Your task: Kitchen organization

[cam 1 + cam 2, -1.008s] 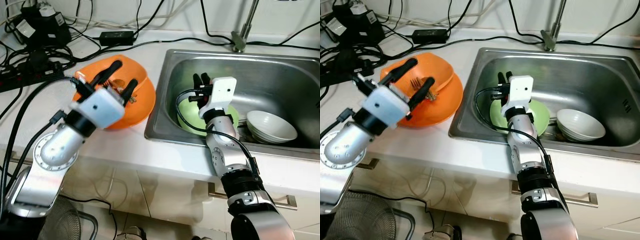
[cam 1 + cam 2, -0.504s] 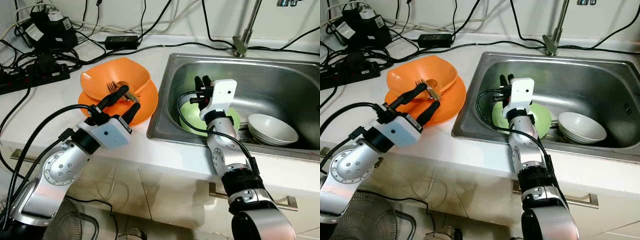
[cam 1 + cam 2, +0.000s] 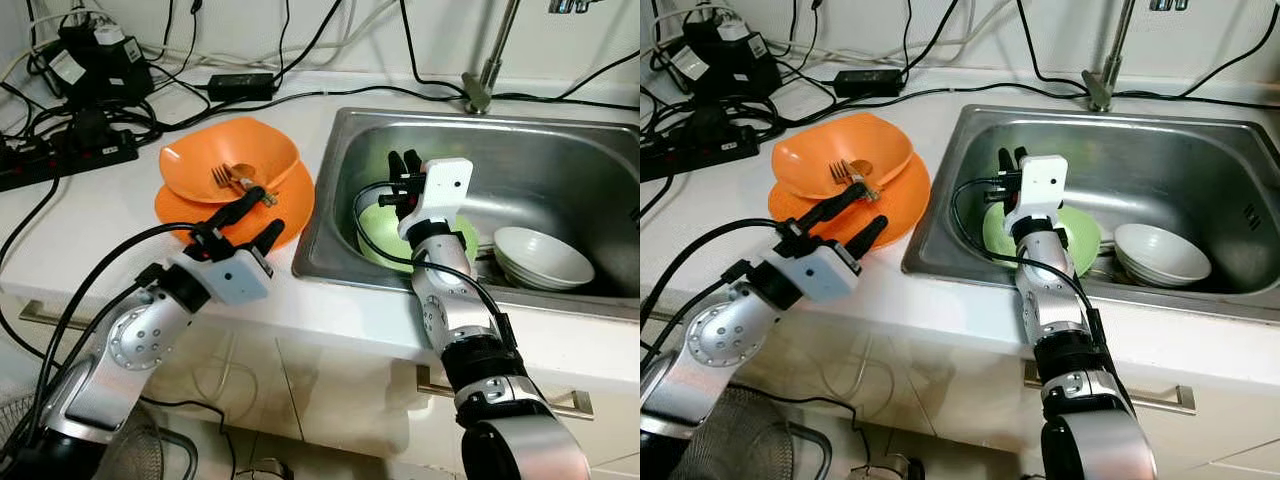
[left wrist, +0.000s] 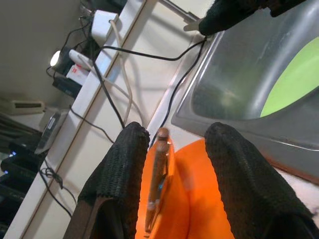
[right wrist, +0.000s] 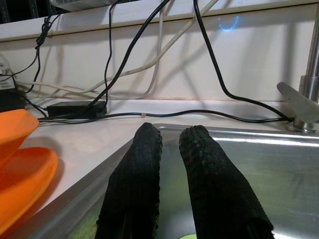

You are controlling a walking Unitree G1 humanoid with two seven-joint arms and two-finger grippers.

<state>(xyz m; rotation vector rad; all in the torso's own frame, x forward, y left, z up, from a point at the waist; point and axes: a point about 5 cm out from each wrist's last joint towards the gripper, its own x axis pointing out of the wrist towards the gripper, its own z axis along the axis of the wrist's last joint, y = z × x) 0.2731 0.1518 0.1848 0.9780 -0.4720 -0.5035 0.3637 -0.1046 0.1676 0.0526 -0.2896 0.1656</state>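
An orange bowl (image 3: pixel 230 158) sits on an orange plate (image 3: pixel 292 205) on the white counter, left of the sink (image 3: pixel 560 150). A fork (image 3: pixel 232 178) lies in the bowl. My left gripper (image 3: pixel 268 208) is open and holds nothing; it hovers over the plate's near edge, pointing at the bowl. Seen from the left wrist, the fork (image 4: pixel 158 184) lies in the gap between the fingers (image 4: pixel 119 169). My right gripper (image 3: pixel 403 163) is shut and holds nothing, inside the sink just above a green plate (image 3: pixel 378 232). White bowls (image 3: pixel 545 255) are stacked to the plate's right.
A tap (image 3: pixel 487 70) stands behind the sink. A power strip (image 3: pixel 70 150), adapters and several black cables (image 3: pixel 300 92) cover the back left of the counter. Bare counter (image 3: pixel 80 230) lies left of the orange plate. A drawer handle (image 3: pixel 560 400) sits below the counter edge.
My left gripper has dropped lower, still open. The camera shifted slightly. The right arm has stayed still.
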